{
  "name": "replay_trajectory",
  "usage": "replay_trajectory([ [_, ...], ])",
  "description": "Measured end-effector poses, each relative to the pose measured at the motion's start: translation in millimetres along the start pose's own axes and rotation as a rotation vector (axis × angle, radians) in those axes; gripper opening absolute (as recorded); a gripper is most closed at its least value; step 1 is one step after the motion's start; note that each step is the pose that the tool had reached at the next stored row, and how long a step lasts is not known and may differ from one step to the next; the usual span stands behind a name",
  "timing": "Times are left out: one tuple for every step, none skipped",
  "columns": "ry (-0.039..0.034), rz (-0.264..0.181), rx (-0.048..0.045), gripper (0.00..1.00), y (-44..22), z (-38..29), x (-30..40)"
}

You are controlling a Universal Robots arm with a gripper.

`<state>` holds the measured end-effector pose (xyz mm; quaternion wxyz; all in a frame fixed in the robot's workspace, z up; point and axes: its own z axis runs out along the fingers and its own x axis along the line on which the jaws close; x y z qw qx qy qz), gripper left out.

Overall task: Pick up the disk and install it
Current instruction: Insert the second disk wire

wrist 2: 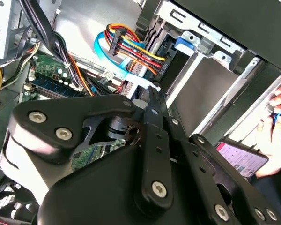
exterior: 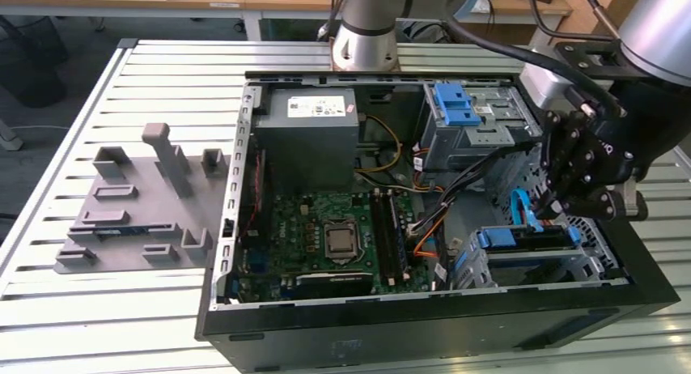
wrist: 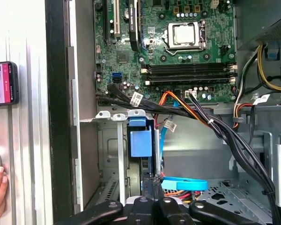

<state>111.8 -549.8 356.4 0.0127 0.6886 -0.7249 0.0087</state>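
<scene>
Slatted table (exterior: pixel 129 309), gripper (exterior: pixel 561 206) over disk (exterior: pixel 529 238)

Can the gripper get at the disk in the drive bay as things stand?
Probably yes. The gripper hangs right at the disk edge inside the open case. The black cable bundle runs off to one side, though a blue flat cable lies close beside it.

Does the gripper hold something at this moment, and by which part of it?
Apparently yes: the gripper looks closed on the flat disk in its blue plastic carrier, by its end edge, while it stands edgewise in the grey metal drive bay.
</scene>
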Motion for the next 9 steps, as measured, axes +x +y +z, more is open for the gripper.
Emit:
replay_trajectory([
  [-0.0002,0.0,0.0,0.11,0.0,-0.1,0.0],
  [-0.0003,0.0,0.0,0.11,0.0,-0.1,0.0],
  [-0.0003,0.0,0.0,0.11,0.0,-0.2,0.0],
  [-0.0001,0.0,0.0,0.11,0.0,-0.4,0.0],
  [0.0,0.0,0.0,0.11,0.0,-0.5,0.0],
  [0.0,0.0,0.0,0.11,0.0,-0.6,0.0],
  [0.0001,0.0,0.0,0.11,0.0,-0.8,0.0],
  [0.0,0.0,0.0,0.11,0.0,-0.8,0.0],
  [0.0001,0.0,0.0,0.11,0.0,-0.9,0.0],
])
